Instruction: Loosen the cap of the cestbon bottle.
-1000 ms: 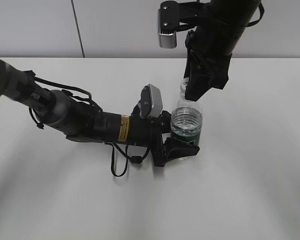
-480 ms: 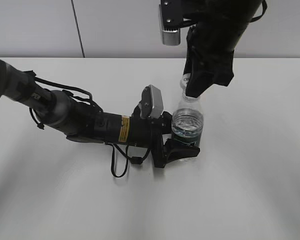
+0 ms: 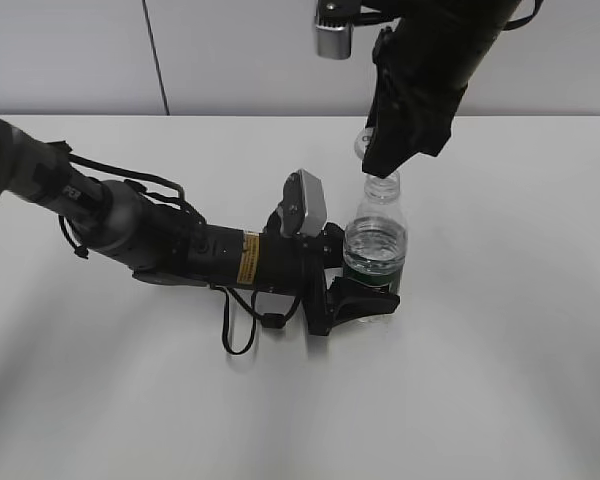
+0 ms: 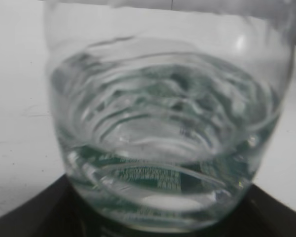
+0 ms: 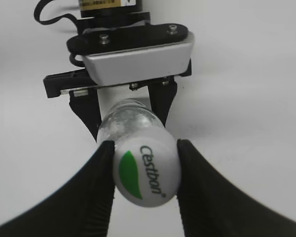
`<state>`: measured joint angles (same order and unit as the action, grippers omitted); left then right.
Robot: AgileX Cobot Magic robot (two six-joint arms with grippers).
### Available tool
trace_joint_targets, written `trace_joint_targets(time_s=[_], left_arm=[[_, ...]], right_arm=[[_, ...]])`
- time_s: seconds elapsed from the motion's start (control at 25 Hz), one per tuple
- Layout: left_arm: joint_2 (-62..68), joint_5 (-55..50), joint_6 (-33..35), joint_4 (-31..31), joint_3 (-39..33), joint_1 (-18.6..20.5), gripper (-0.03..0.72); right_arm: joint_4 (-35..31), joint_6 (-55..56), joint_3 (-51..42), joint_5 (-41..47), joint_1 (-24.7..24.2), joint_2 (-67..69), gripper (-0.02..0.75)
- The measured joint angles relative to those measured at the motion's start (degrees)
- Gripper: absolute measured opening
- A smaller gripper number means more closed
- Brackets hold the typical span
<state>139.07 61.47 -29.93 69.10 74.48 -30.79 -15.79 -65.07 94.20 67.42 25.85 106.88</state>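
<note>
The right gripper (image 5: 145, 148) comes down from above and clamps the cap (image 5: 146, 170) between its two black fingers (image 5: 101, 168), one pressed on each side. The cap is white and round, with a green leaf mark and the word Cestbon on its top. In the exterior view this gripper (image 3: 372, 160) sits at the bottle's neck, in the far middle of the table, and hides most of the cap there.

Below it the cestbon bottle (image 3: 374, 243) stands upright, clear and ribbed, with a dark green label band low on its body. The left gripper (image 3: 365, 295) reaches in from the left, lying low over the table, and grasps the bottle's lower body around the label; its black jaws stand on both sides of the bottle. The left wrist view is filled by the bottle (image 4: 167, 133), close up, with water inside and the green label seen through it.

Both stand on a plain white table (image 3: 500, 380), with a pale wall (image 3: 70, 50) on the far side.
</note>
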Motion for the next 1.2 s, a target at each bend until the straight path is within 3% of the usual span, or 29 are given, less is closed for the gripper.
trace_joint_targets(time_s=[0.32, 0.76, 1.08, 1.2], left_arm=[[0.0, 0.0, 0.0, 0.0, 0.0, 0.0, 0.524], [0.0, -0.1, 0.0, 0.0, 0.0, 0.0, 0.524], [0.0, -0.1, 0.0, 0.0, 0.0, 0.0, 0.524], [0.0, 0.0, 0.0, 0.0, 0.0, 0.0, 0.524]], right_arm=[[1.7, 21.3, 0.0, 1.7, -1.7, -2.0, 0.295], [2.5, 41.9, -0.7, 2.1, -12.0, -6.8, 0.294], [3.1, 46.1, -16.8, 1.7, -17.9, -10.2, 0.294], [3.6, 47.3, -24.5, -3.8, -18.1, -10.2, 0.294]])
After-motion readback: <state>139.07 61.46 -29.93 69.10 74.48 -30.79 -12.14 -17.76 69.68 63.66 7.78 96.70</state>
